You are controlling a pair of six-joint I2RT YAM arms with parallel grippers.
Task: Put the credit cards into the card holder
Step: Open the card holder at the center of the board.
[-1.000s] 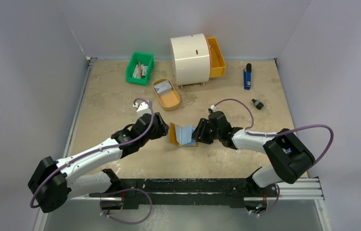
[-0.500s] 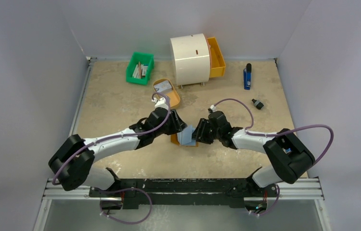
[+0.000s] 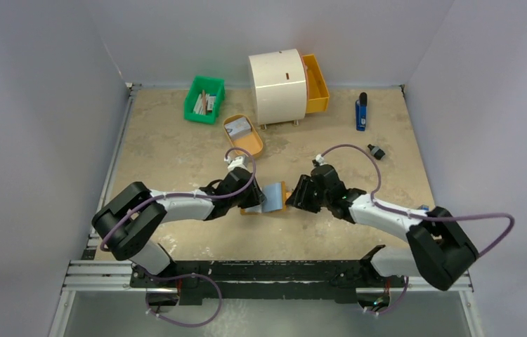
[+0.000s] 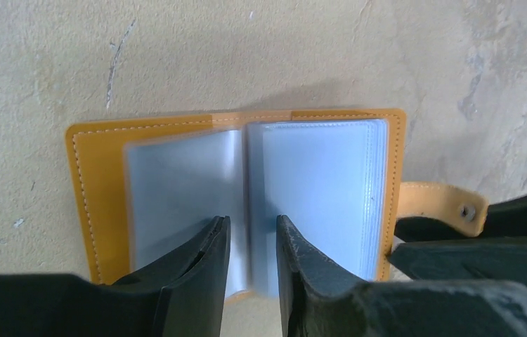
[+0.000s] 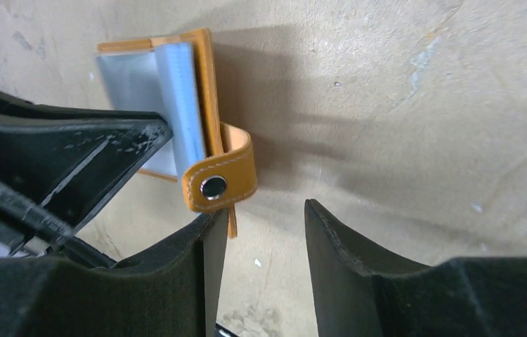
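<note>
The card holder (image 3: pixel 270 199) lies open on the table between my two grippers, its orange-tan cover (image 4: pixel 95 182) down and its pale blue sleeves (image 4: pixel 317 182) up. My left gripper (image 4: pixel 250 223) reaches over the near edge at the spine. Its jaws stand narrowly apart, with one blurred sleeve leaf rising in the gap. My right gripper (image 5: pixel 264 208) is open with only bare table between its fingers. The holder's snap strap (image 5: pixel 222 179) curls against its left fingertip. A pale grey card (image 3: pixel 237 127) lies in the oval orange tray (image 3: pixel 249 144).
At the back stand a green bin (image 3: pixel 204 98) with sticks and papers, and a white round cabinet (image 3: pixel 277 86) with its orange drawer (image 3: pixel 315 83) pulled out. A blue object (image 3: pixel 361 112) and a small black part (image 3: pixel 376 151) lie at the right.
My left gripper has swung in from the holder's left side onto its sleeves, with its jaws narrowing. The holder has dropped from a standing V to lying flatter. The right arm's elbow has moved right.
</note>
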